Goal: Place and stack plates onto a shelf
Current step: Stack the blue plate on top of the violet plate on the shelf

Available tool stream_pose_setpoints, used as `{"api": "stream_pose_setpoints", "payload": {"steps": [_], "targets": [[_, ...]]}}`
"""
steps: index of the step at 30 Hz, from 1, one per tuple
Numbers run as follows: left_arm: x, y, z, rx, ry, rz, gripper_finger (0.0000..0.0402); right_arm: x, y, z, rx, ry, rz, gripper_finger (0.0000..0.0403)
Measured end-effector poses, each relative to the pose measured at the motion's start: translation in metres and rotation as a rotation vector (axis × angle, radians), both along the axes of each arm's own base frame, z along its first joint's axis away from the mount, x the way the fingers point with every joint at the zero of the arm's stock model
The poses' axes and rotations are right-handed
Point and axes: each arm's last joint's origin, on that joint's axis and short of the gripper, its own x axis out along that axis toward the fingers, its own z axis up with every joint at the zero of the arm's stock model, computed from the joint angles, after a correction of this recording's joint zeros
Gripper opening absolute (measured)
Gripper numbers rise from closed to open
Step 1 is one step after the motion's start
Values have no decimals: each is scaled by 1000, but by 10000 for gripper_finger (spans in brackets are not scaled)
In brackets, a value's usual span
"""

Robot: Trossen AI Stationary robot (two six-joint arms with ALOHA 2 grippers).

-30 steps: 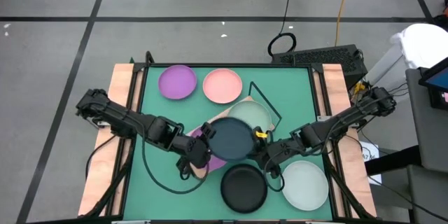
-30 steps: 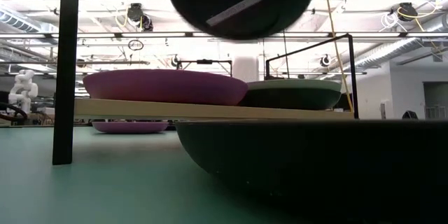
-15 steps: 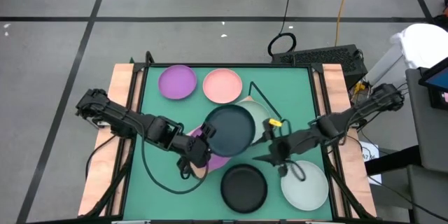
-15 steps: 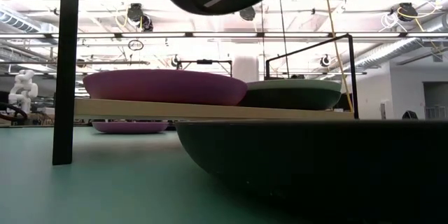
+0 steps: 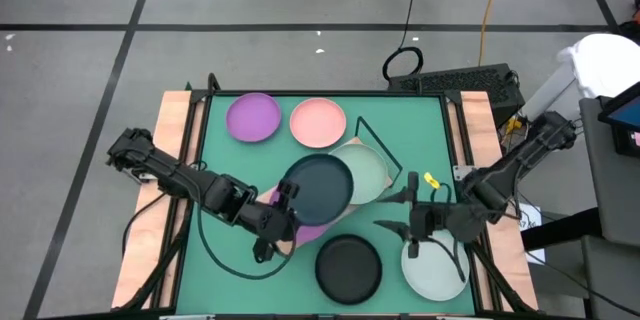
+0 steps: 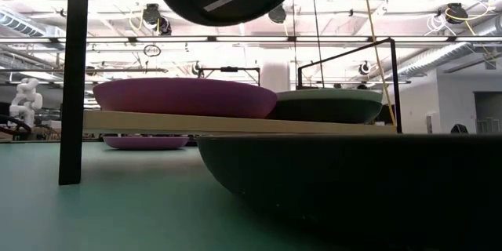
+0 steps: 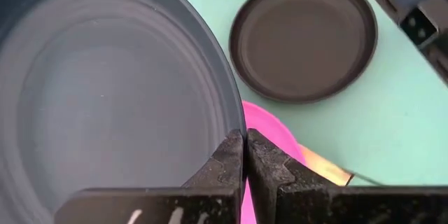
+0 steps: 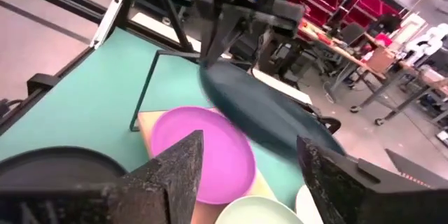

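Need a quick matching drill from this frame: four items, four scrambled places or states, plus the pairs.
Items:
1. dark teal plate
2. black plate
3. pink plate
4. right gripper

States:
A. fingers open, holding nothing
B. on the green table, far side
C. pinched at its rim by the left gripper, above the shelf
D. on the table, near edge

Pairs: 1-C, 2-D, 3-B, 4-A

Teal plate (image 5: 318,187), black plate (image 5: 348,267), magenta plate (image 8: 203,150).
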Motion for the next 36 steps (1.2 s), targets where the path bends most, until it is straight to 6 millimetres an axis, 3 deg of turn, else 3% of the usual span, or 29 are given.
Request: {"api": "stream_pose_setpoints", "payload": {"steps": [7,16,29,36], "targets": [[2,-4,3,-112,-46,125,7,-11,13,-22,-32,-28,-15,209],[8,-7,2,-199,-99,250,7,-19,21,-19,-29,-45,31,208],[27,-19,-32,-246,-28,395,7,-27,31,-13,-37,-102,52,208],[22,-28,-37,-250,-1,397,7,-29,33,-13,-36,-101,62,208]]}}
